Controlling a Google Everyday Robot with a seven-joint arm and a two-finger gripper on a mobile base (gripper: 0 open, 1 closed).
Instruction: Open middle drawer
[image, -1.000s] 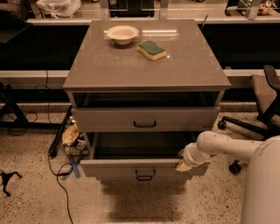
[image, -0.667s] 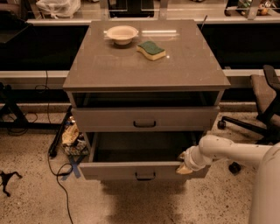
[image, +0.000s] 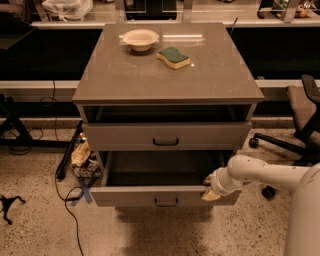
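The grey cabinet (image: 167, 75) stands in the middle of the camera view. Its middle drawer (image: 135, 196) is pulled out toward me, and the inside of its shallow grey tray (image: 160, 167) shows. A small black bar handle (image: 166, 202) sits on its flat front. My gripper (image: 210, 190) is at the right end of that drawer's front edge, at the end of my white arm (image: 260, 175) that reaches in from the right. The top drawer (image: 125, 136) above it, with its own black handle (image: 165, 142), is pushed in. The lowest drawer is hidden under the open one.
A cream bowl (image: 140, 39) and a green-and-yellow sponge (image: 173, 57) lie on the cabinet top. Cables, blue tape and clutter (image: 80, 160) lie on the floor at the cabinet's left. An office chair (image: 300, 125) stands at the right.
The middle drawer has come a little further out toward me, and my gripper has moved with its front edge.
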